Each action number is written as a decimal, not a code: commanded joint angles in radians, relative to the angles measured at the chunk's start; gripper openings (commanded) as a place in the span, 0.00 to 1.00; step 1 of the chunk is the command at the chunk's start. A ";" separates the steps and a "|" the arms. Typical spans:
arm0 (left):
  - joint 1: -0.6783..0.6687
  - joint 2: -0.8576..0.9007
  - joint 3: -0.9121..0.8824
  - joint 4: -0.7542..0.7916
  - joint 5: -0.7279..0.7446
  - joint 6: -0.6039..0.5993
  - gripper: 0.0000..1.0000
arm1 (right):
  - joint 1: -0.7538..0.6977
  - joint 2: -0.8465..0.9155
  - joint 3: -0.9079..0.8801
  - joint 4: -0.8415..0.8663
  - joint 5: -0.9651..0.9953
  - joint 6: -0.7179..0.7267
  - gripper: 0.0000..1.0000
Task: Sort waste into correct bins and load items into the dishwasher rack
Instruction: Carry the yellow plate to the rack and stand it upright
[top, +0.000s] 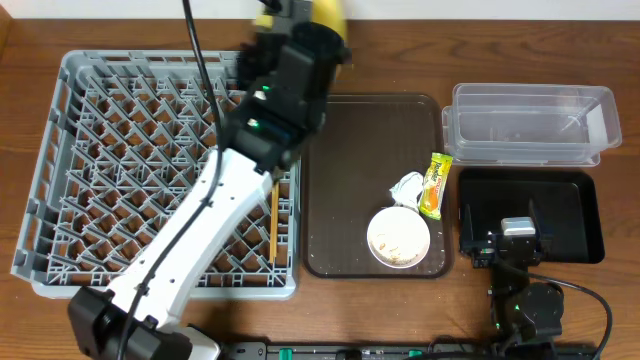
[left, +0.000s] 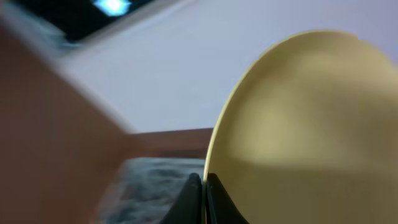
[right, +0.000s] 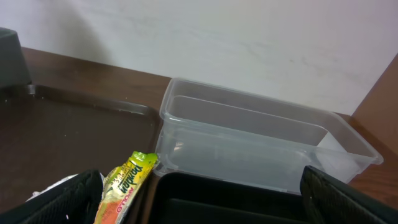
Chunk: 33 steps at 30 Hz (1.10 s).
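Left side of desk (top: 30, 320): dishwasher rack (top: 100, 150), square, grey plastic, lattice of pegs. Chopsticks (top: 272, 225) lie in it by the right wall, thin pale wood, long axis running near to far.

Left arm (top: 200, 230): white link stretched on a diagonal from the near left corner across the rack, black wrist reaching beyond the rack's far right corner. Left tool (left: 204, 186) clamped shut on the rim of the yellow plate (left: 311, 124). Plate stands on edge in the grip, face turned sideways, smooth and matt, round; in the overhead view only a blurred yellow sliver (top: 330, 12) shows at the far edge. Wrist view is smeared; the grey patch below the plate is probably the rack.

Centre: brown serving tray (top: 350, 200), rounded corners. On its right half, white bowl (top: 398, 238) with pale crumbs inside; crumpled napkin (top: 405, 186) touching its far rim; wrapper (top: 435, 186) just beside, yellow-orange and green, long axis near to far.

Right: clear tub (top: 530, 125), long axis left to right; black tray (top: 580, 215) just nearer. Right arm folded low at the near edge; right tool (right: 205, 205) over the black tray's left end, fingers spread wide, gripping nothing.
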 joint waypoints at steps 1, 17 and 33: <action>0.096 0.018 -0.015 -0.012 -0.200 0.169 0.06 | -0.005 0.000 -0.001 -0.004 -0.003 -0.010 0.99; 0.349 0.097 -0.095 -0.013 -0.185 0.263 0.06 | -0.005 0.000 -0.001 -0.004 -0.003 -0.010 0.99; 0.297 0.198 -0.106 -0.042 -0.185 0.267 0.06 | -0.005 0.000 -0.001 -0.004 -0.003 -0.010 0.99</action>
